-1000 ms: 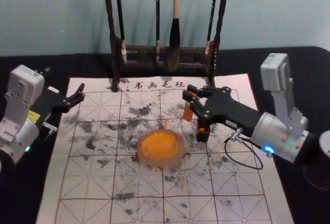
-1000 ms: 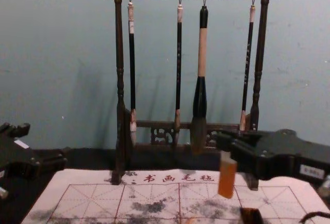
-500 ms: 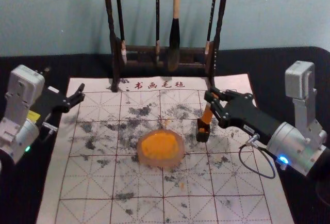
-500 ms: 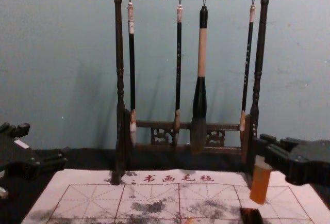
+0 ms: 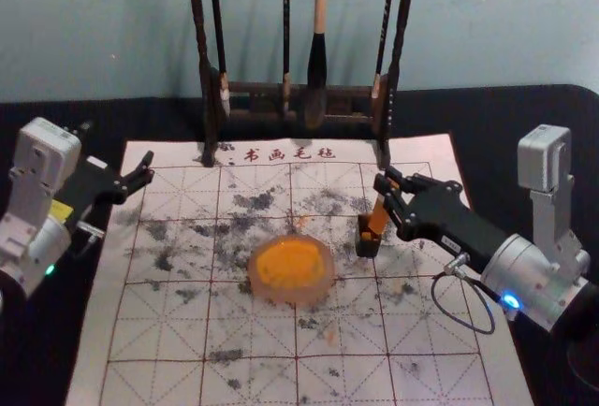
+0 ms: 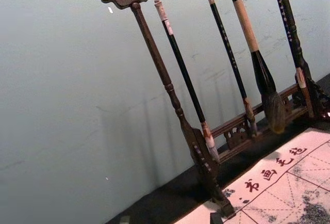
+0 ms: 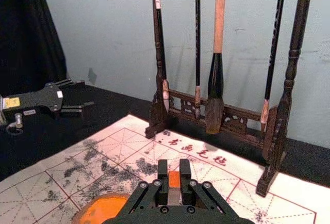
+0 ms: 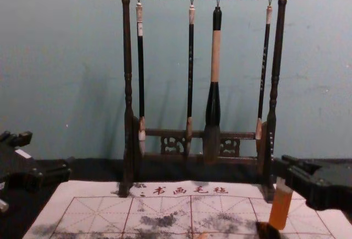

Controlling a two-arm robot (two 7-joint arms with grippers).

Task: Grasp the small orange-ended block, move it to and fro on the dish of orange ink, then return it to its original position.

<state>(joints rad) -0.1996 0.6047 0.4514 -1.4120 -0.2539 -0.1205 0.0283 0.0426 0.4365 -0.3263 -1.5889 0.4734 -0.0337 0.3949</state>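
Block (image 5: pixel 378 218): tilted, lower end at the mouth of the box (image 5: pixel 368 249), near the dish (image 5: pixel 292 297). Right gripper (image 7: pixel 174 169): fingers clamped on the block. Grasp done; inking probably done — seating and release remain. Left gripper (image 5: pixel 148 168): parked, fingers spread.

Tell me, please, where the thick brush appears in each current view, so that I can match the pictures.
Head view: the thick brush is at the top, just right of centre, within the rack.
Left wrist view: brush hanging between two thin brushes.
Right wrist view: brush, again between two thin ones.
Chest view: brush right of centre.
Shared landmark: the red writing on the mat.
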